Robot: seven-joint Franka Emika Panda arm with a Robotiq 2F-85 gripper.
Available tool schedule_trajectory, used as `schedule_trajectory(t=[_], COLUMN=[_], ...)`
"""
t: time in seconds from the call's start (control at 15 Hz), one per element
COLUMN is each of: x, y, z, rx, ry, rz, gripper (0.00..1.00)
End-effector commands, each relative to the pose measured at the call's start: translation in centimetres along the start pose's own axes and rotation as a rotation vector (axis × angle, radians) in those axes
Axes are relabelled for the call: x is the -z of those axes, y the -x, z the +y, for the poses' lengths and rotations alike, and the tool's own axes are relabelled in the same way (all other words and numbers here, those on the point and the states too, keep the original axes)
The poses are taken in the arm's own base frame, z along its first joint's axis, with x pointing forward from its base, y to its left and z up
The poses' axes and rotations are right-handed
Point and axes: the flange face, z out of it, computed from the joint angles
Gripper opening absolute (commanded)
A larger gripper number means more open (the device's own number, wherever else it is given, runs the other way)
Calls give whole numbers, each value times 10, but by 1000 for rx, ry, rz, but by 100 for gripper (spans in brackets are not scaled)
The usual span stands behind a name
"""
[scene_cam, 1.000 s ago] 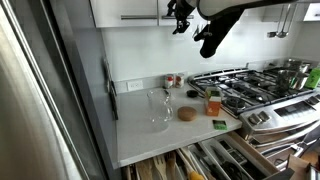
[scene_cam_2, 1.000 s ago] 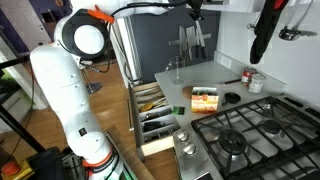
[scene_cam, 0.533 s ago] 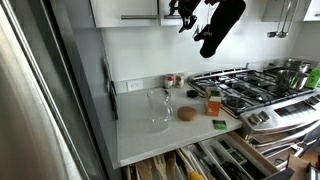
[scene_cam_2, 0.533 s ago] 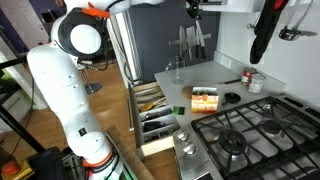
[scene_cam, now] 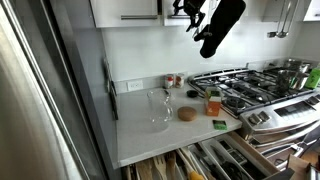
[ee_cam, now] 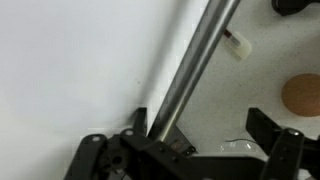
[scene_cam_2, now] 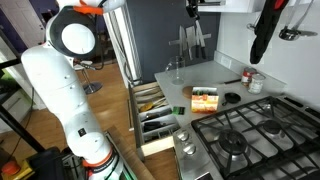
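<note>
Gripper (scene_cam: 190, 10) is way up here, level with the upper cabinets (scene_cam: 125, 10), and my fingers are spread wide, released, with nothing pinched between them. In the wrist view my two fingers sit low at the bottom edge, one on each side. A shiny metal bar (ee_cam: 195, 65) slants from just above my palm up to the top edge, running through the open gap. I can't tell whether it touches me or only passes close. Past the bar, far below, I pick out a brown disc (ee_cam: 303, 95) on the pale surface. Moving outward in an exterior view, the white counter (scene_cam: 150, 135) lies well beneath me. A clear glass (scene_cam: 158, 108) stands on it, with the brown disc just beside it toward the stove (scene_cam: 250, 85). An orange box (scene_cam: 213, 102) stands near the counter's stove end, and a small green thing (scene_cam: 219, 124) lies close to the front edge. Under the counter a drawer is pulled open, with utensils showing inside. From the opposite angle I'm up at the top of the picture in front of the dark wall panel (scene_cam_2: 150, 35). A black oven mitt (scene_cam_2: 262, 35) hangs well off to the side above the stove, and a small can (scene_cam_2: 257, 82) stands on the counter beneath the mitt.
</note>
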Motion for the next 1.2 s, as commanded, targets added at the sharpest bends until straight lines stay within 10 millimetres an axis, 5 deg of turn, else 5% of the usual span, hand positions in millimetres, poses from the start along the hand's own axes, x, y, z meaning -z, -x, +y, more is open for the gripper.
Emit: schedule_trajectory(t=[0.0,1.13], x=[-10,23], y=[18,72], z=[-36,-82], rx=[21,-182], ry=[-158,-279], rz=[7,49], gripper=[100,100])
